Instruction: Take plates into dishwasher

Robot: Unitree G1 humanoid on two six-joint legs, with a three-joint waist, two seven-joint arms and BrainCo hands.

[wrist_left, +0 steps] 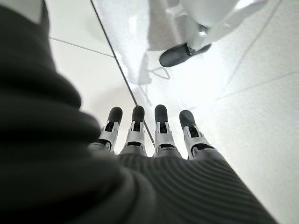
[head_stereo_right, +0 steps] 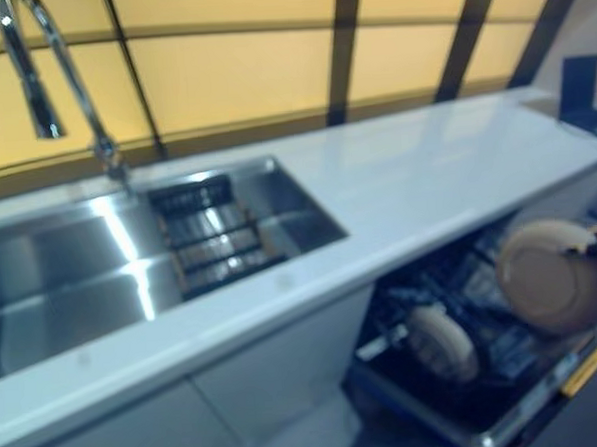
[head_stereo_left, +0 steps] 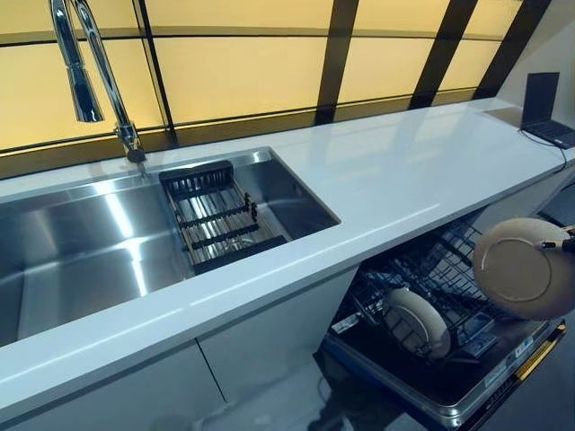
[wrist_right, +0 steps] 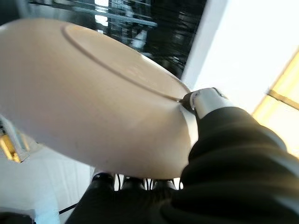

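Now the right hand [wrist_right: 205, 100] pinches a beige plate [head_stereo_left: 521, 268] (underside showing) above the dishwasher rack [head_stereo_left: 422, 269].

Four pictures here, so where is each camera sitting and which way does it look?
Left eye: on the head, looking down at sink, counter, dishwasher; right hand shows at the edge.
Right eye: beside it, same scene.
Left wrist: looks along the idle left hand at the floor.
Right wrist: looks along the right hand's thumb at its plate.
Shared: that held plate, above a racked plate.
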